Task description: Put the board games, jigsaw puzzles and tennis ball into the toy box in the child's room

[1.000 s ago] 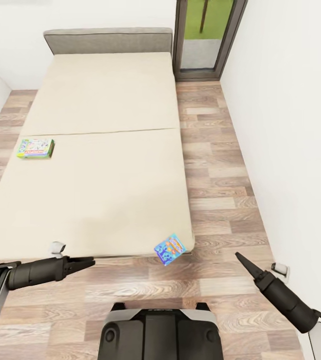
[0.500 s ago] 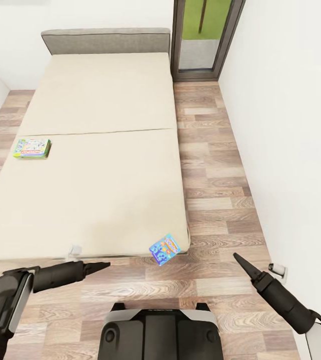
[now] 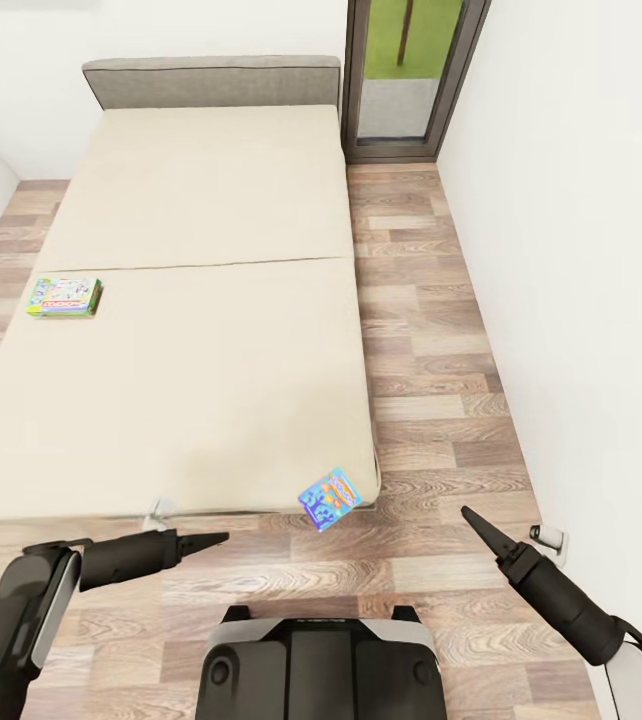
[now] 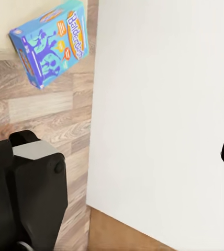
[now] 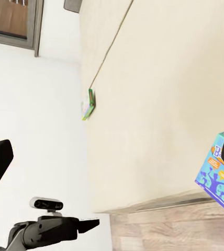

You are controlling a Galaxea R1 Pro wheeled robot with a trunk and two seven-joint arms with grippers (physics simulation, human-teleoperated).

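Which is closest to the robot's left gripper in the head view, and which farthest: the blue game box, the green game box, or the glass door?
1. Blue game box, at the bed's near corner, close to the left gripper.
2. Green game box, at the bed's left edge.
3. Glass door, far end of the room.

A green-and-white board game (image 3: 64,297) lies flat at the cream bed's (image 3: 191,300) left edge; a blue game box (image 3: 330,497) tilts off its near right corner
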